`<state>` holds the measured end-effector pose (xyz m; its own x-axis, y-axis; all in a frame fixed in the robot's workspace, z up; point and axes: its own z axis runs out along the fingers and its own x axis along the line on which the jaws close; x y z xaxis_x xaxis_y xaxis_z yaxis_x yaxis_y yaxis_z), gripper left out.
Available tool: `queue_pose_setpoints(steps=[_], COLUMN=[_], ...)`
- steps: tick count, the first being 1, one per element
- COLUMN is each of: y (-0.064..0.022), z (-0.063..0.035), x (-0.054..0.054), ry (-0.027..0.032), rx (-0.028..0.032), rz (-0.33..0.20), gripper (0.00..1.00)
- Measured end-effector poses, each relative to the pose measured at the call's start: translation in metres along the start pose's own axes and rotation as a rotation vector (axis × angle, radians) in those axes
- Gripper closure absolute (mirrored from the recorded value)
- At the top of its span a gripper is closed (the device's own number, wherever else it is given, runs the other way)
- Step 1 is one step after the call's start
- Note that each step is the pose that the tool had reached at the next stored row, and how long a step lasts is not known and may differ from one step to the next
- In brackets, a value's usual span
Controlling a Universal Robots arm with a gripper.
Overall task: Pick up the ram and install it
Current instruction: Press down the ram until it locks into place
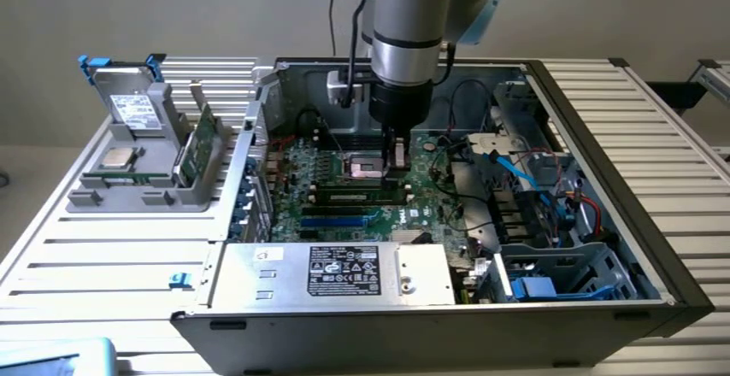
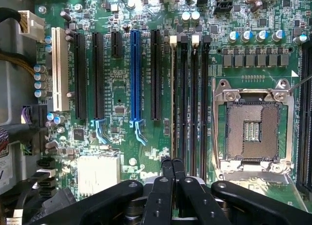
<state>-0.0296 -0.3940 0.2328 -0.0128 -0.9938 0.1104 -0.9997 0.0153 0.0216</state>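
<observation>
One ram going into its slot.
Four memory slots [image 2: 195, 103] lie beside the processor socket [image 2: 252, 132]. The ram [image 2: 173, 98] shows edge-on along the outermost of them, its near end seemingly pinched between the closed jaws. This looks like the install step, with seating not yet clearly done. It calls for a straight, level press.

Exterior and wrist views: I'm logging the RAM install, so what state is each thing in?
Case: open, insides exposed.
Ram: standing on edge in a memory slot, inside the case.
Claw: shut, empty, over the motherboard.
CPU socket: empty.
Blue slot: empty.
</observation>
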Motion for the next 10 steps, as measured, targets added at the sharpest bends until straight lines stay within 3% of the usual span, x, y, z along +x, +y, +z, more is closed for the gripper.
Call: queue_pose_setpoints(steps=[4,10], y=[0.0000,-0.0001], z=[0.0004,0.0024], x=[0.0000,-0.0003], ry=[-0.0067,-0.0110], rx=[-0.0001,-0.0002], rz=[0.001,0.002], gripper=[0.89,0.89])
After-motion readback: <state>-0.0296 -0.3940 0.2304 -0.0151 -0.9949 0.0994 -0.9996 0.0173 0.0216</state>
